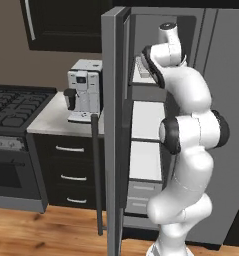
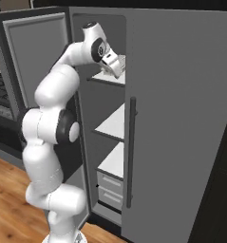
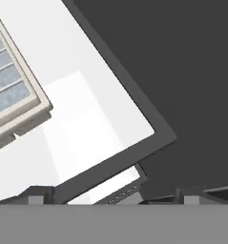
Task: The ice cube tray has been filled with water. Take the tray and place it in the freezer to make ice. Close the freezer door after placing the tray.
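Note:
The ice cube tray [image 3: 10, 90], pale with a grid of water-filled cells, lies flat on the white top shelf [image 3: 87, 124] of the freezer [image 2: 110, 123]. From the left base view the tray [image 1: 141, 68] shows on that shelf just behind the arm's wrist. My gripper [image 3: 113, 200] hangs over the shelf's front corner, beside the tray and apart from it. It is open, its fingertips [image 3: 35, 199] spread wide with nothing between them. My hand [image 2: 116, 67] reaches in at top-shelf height. The freezer door [image 1: 116, 130] stands wide open, edge-on to the left of the arm.
A silver coffee machine [image 1: 85, 90] stands on the counter left of the open door, with a stove [image 1: 16, 107] further left. The fridge's closed right door carries a long vertical handle [image 2: 130, 152]. Lower white shelves [image 2: 112, 126] and drawers [image 2: 110, 190] sit below my hand.

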Controlling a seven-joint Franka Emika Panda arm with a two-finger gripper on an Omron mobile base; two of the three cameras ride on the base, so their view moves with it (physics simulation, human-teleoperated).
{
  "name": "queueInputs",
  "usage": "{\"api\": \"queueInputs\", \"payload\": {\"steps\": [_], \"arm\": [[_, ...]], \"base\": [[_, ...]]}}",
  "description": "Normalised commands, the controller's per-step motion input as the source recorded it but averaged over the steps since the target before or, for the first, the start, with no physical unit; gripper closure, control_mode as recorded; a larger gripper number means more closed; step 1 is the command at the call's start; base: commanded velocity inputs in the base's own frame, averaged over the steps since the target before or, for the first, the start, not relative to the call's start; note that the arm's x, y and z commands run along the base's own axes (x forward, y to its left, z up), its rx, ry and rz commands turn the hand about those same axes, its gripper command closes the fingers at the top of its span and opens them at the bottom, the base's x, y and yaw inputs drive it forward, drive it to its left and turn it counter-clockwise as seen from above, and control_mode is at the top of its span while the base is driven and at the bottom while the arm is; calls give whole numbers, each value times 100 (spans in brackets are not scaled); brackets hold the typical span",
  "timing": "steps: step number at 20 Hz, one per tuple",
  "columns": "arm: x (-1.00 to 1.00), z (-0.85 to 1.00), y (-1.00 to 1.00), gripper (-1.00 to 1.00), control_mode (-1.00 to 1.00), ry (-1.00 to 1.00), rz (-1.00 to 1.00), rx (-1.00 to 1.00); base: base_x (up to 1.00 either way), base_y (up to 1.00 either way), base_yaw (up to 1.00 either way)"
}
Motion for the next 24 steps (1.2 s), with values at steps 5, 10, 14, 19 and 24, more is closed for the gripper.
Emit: {"api": "queueInputs", "payload": {"steps": [5,10,14,19,24], "arm": [[-100,-38,30,-100,-100,-25,10,-20],[-100,14,10,-100,-100,-20,12,-8],[-100,40,0,-100,-100,-9,10,0],[-100,50,1,-100,-100,4,14,0],[-73,35,8,-100,-100,13,17,0]], "base": [[0,0,0],[0,0,0],[0,0,0],[0,0,0],[0,0,0]]}}
